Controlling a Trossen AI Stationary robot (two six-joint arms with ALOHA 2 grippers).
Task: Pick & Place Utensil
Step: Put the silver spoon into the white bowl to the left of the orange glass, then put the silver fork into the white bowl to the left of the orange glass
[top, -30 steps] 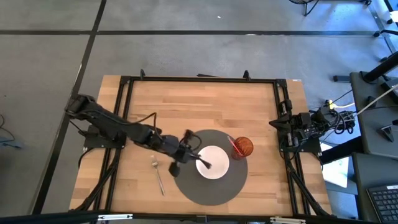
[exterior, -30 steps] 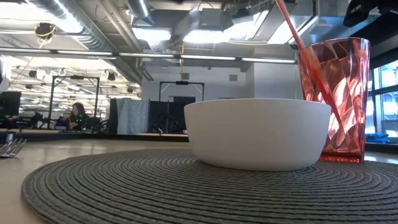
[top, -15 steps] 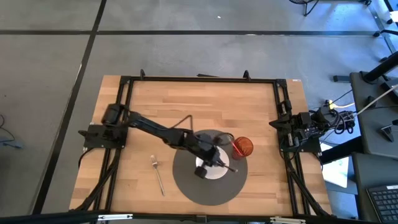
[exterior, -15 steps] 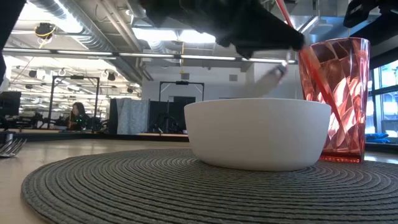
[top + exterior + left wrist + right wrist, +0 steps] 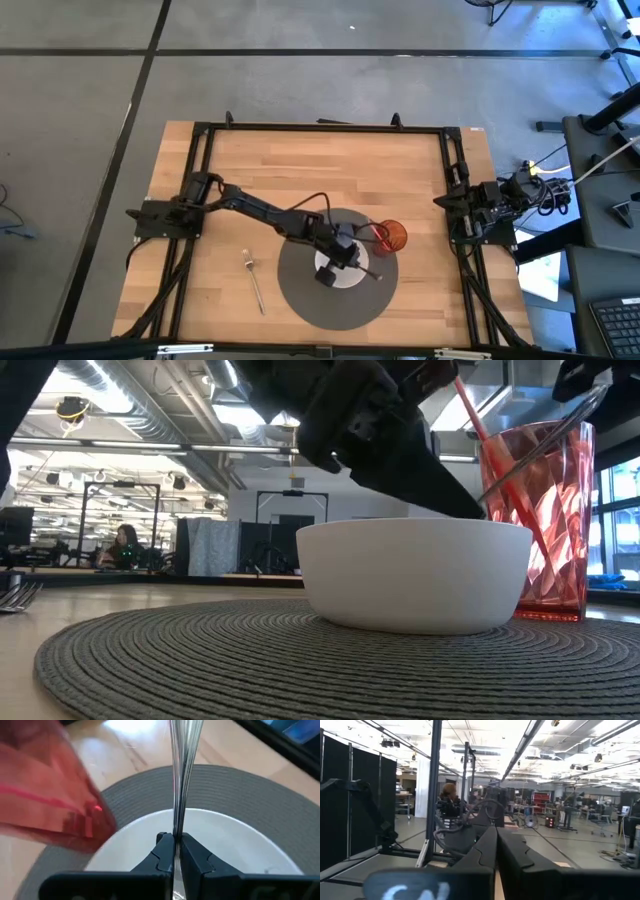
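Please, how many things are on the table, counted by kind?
Placemat: 1
Bowl: 1
Red cup with a straw: 1
Utensils: 2, a fork on the wood and a utensil held in the left gripper
Total: 5

I see a white bowl (image 5: 415, 573) sitting on a round grey placemat (image 5: 250, 660) woven in concentric ribbed rings. Just beside the bowl stands a translucent red faceted cup (image 5: 545, 520) with a red straw (image 5: 478, 415). Under the placemat, the table (image 5: 250, 175) is light wood planking, framed in black.
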